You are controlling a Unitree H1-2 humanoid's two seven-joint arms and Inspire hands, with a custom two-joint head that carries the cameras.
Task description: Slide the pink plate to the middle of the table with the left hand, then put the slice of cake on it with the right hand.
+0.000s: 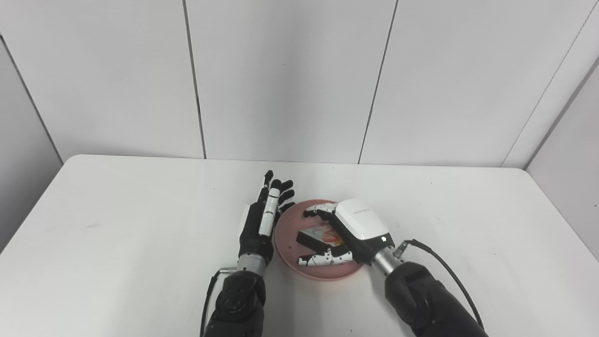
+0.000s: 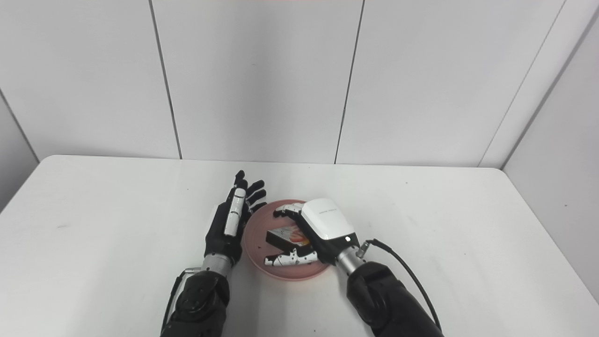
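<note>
Looking through the left eye view, the pink plate (image 1: 285, 243) sits on the white surface (image 1: 117, 224) near its middle, a little toward the near edge. The slice of cake (image 1: 319, 236) lies on the plate, a dark wedge with a pale, orange-tinted top. The right hand (image 1: 344, 234) reaches over the plate from the right, its white back uppermost. Its thumb runs along the near side of the cake and its fingers curl around the far side, so the hand brackets the slice closely; whether it is pressing on the cake or only cupped around it cannot be told here. The left hand (image 1: 264, 220) stands on edge just beside the plate's left rim, fingers straight and spread apart, holding nothing. A black cable (image 1: 444, 267) loops from the right wrist over the surface.

In the right eye view the same layout appears from a little to the side. The left hand (image 2: 231, 220) is upright with its fingers apart, their tips close to the far left part of the plate's rim (image 2: 250, 234). The right hand (image 2: 318, 231) covers the right half of the plate, and the cake (image 2: 286, 236) sits between its fingers (image 2: 288, 259) and thumb, resting on the plate's floor. Contact between hand and cake stays unclear. Pale wall panels (image 2: 262, 79) rise behind the surface.
</note>
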